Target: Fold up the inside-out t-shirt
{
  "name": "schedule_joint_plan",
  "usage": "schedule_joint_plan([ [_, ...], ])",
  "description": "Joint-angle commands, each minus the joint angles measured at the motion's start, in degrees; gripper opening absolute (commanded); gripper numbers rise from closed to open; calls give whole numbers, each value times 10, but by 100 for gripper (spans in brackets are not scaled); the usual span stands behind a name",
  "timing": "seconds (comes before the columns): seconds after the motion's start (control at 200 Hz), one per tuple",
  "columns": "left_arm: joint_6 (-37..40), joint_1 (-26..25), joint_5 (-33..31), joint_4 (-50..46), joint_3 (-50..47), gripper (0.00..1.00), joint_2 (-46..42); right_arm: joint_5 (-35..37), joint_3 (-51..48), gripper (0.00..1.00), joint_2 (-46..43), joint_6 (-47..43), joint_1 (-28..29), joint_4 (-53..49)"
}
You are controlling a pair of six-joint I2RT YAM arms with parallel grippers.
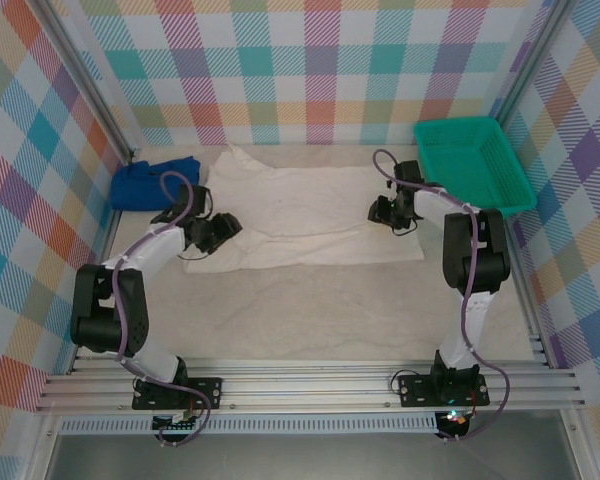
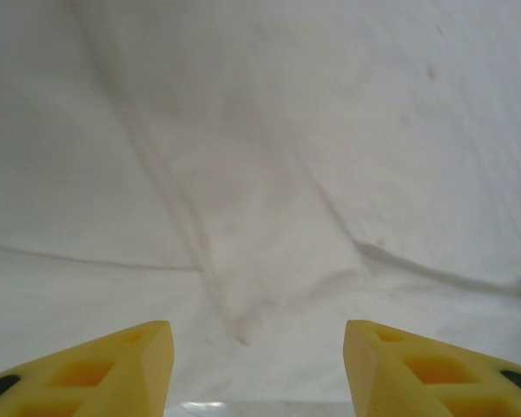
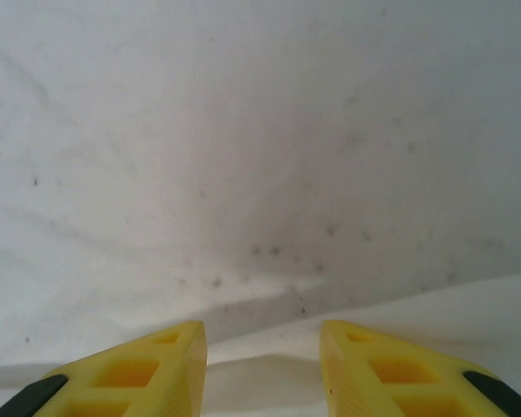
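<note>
Bright even light, soft shadows, hazy close-ups

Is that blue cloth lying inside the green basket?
No, the blue cloth lies at the far left; the green basket sits at the far right.

A robotics lab cell is being shown: a pale marbled table (image 1: 310,320) is being enclosed by multicoloured plaid walls (image 1: 310,60), while the white-and-black left arm (image 1: 155,250) and right arm (image 1: 475,250) are being carried by ribbed aluminium rails (image 1: 310,385).

t-shirt (image 1: 300,215): matt white cloth, softly creased | blue garment (image 1: 152,183): matt cloth noted | basket (image 1: 475,165): green plastic, perforated | rails (image 1: 310,385): bare metal, dull sheen noted | tabletop (image 1: 310,320): smooth, matt, pale finish observed
</note>
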Motion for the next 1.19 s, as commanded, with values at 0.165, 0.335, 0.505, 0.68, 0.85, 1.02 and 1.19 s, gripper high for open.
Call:
schedule_joint_plan([
  [0.165,-2,-51,8,11,39,55,74,17,-25,40,-26,-12,-3,6],
  [0.335,5,-54,4,8,54,53,103,13,-24,40,-31,-12,-3,8],
  [0.505,9,-55,-1,6,68,43,122,14,-23,41,-31,-13,-4,5],
  [0.68,27,-58,-36,-25,79,38,119,18,-29,41,-34,-14,-4,2],
  [0.85,80,-86,-142,-77,82,45,93,17,-30,41,-35,-15,-5,4],
  [1.02,90,-113,-150,-87,85,47,125,15,-32,41,-32,-13,-4,6],
  [1.19,99,-118,-154,-94,99,36,141,17,-38,41,-34,-16,-5,6],
])
